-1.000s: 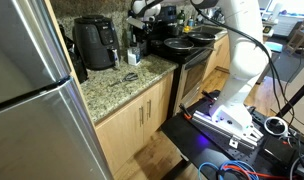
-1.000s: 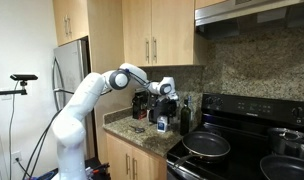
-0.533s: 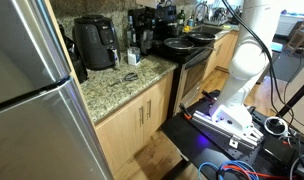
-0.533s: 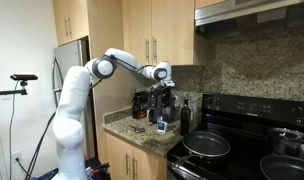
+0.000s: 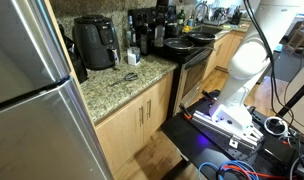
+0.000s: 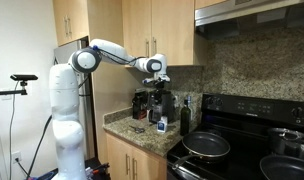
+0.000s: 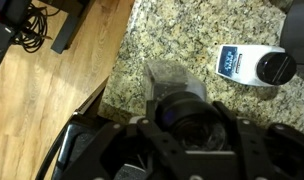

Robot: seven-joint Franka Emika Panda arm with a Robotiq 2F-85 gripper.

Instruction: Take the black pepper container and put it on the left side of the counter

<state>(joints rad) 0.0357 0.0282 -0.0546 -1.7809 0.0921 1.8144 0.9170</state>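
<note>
In the wrist view my gripper [image 7: 184, 112] is shut on the black pepper container [image 7: 168, 75], a clear-bodied jar with a round black lid, and holds it above the speckled granite counter [image 7: 172, 35] near its front edge. In an exterior view the gripper [image 6: 159, 92] hangs raised above the counter [image 6: 132, 131], in front of the dark appliances. The held container is hard to make out there. The long counter also shows in an exterior view [image 5: 122, 92].
A white jar with a blue label [image 7: 242, 63] stands on the counter close by and also shows in both exterior views [image 6: 162, 125] [image 5: 133, 57]. A black air fryer [image 5: 95, 42], a dark bottle [image 6: 184, 115], a stove with pans [image 6: 207, 146] and a steel fridge [image 5: 27, 90] surround the spot.
The gripper has risen from some way above the counter to higher above it with the container in it, and the arm has swung upward.
</note>
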